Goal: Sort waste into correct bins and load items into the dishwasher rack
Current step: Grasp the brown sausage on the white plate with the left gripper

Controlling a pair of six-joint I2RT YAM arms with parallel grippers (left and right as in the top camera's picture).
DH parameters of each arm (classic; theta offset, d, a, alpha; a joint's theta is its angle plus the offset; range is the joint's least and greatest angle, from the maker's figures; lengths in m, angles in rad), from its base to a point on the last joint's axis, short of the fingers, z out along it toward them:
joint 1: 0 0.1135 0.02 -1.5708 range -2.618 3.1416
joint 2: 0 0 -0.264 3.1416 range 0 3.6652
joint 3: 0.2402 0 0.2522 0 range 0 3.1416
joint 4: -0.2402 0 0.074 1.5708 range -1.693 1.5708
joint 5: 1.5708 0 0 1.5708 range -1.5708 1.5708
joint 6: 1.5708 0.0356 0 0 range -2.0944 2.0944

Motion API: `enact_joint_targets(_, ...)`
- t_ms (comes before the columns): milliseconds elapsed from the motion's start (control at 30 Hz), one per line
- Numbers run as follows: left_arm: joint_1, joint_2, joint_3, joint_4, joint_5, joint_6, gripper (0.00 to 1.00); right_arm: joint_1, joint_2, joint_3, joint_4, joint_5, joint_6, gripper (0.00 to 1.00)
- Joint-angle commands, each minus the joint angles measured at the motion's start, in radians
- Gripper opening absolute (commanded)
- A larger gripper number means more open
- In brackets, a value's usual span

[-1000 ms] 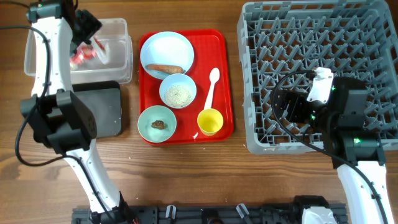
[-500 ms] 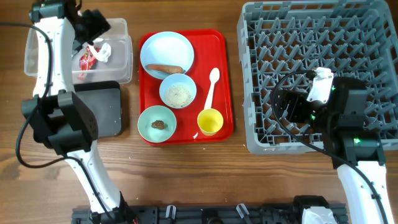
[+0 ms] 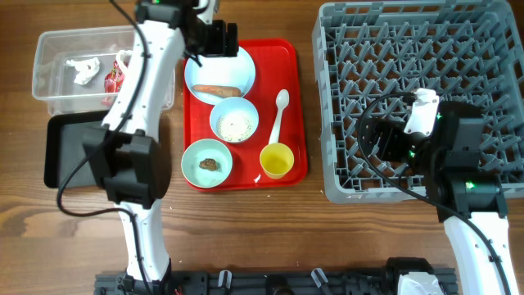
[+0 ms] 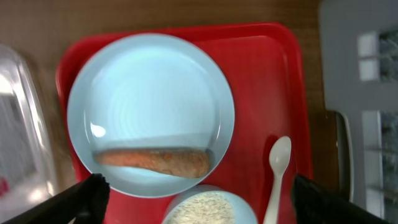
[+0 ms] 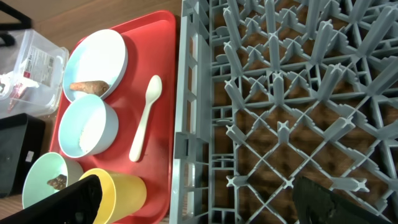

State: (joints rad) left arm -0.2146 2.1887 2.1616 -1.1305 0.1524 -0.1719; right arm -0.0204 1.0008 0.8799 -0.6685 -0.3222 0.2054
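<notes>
My left gripper (image 3: 217,41) is open and empty above the pale blue plate (image 3: 221,64), which holds the orange-brown carrot piece (image 3: 217,89). In the left wrist view the gripper (image 4: 199,202) spans the plate (image 4: 149,106) and the carrot piece (image 4: 155,162). On the red tray are also a blue bowl of rice (image 3: 235,120), a green bowl (image 3: 206,161) with brown lumps, a yellow cup (image 3: 277,160) and a white spoon (image 3: 278,113). My right gripper (image 3: 378,141) is open and empty over the grey rack's (image 3: 417,74) left edge. The clear tub (image 3: 57,49) holds white paper (image 3: 82,67) and a red wrapper (image 3: 113,79).
The black tray (image 3: 70,152) lies in front of the clear tub, at the left. The red tray (image 3: 296,98) sits between the bins and the rack. In the right wrist view the gripper (image 5: 205,199) hangs over the rack's rim (image 5: 186,124), beside the yellow cup (image 5: 121,190).
My left arm has swung right from over the clear tub to above the plate. The paper and red wrapper now lie in the tub. The right arm has not moved.
</notes>
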Motion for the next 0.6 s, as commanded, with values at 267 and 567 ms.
enact_joint_targets(267, -0.029, 0.127, -0.195, 0.148, -0.165, -0.818, 0.71, 0.006, 0.006, 0.025, -0.003, -0.019, 0.007, 1.0)
enact_joint_targets(567, -0.037, 0.163, -0.278, 0.222, -0.165, -0.891, 0.66, 0.006, 0.006, 0.025, -0.003, -0.02, 0.007, 1.0)
